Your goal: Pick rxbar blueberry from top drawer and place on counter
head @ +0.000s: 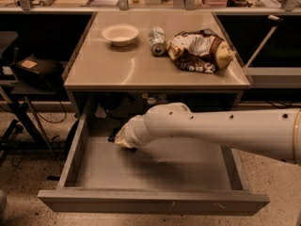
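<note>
Grey metal top drawer (155,202) stands pulled open beneath the tan desk (141,69); white arm (221,128) reaches in from the right, across the drawer floor; gripper (118,139) sits low at the drawer's rear left, just under the desk's front edge; the wrist hides it, so spread or pressed together cannot be told; small dark patch (113,137) shows just beside the gripper, against the floor; whether that patch is the rxbar blueberry cannot be told. On the desk: white bowl (120,34) at rear left; can (157,40) lying on its side near centre; brown-and-white chip bag (200,51) just right of the can.
</note>
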`<state>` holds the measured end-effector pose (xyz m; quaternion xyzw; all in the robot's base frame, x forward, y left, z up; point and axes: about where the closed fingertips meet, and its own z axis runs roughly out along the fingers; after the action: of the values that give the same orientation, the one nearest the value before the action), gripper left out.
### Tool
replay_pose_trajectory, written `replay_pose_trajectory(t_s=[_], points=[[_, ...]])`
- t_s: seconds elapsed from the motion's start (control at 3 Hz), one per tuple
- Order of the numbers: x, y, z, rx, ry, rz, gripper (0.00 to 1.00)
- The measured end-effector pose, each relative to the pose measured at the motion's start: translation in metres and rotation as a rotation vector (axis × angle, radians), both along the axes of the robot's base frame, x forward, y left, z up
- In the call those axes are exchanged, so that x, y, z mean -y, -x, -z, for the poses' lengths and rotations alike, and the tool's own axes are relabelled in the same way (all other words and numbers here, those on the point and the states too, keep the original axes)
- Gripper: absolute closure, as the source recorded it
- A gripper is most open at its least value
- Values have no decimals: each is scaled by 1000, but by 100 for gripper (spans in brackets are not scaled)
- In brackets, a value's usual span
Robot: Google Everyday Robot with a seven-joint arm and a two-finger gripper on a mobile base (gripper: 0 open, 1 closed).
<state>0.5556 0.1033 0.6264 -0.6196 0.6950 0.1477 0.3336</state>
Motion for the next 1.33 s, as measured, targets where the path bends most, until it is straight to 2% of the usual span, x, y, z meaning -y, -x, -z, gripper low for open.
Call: replay_pose_trajectory(t_s=[0.33, 0.67, 1.0, 1.33], points=[[0, 18, -46, 147, 9, -19, 100], [8, 37, -110, 315, 25, -12, 100], [7, 39, -128, 351, 33, -12, 100], [7, 39, -128, 350, 32, -12, 81]])
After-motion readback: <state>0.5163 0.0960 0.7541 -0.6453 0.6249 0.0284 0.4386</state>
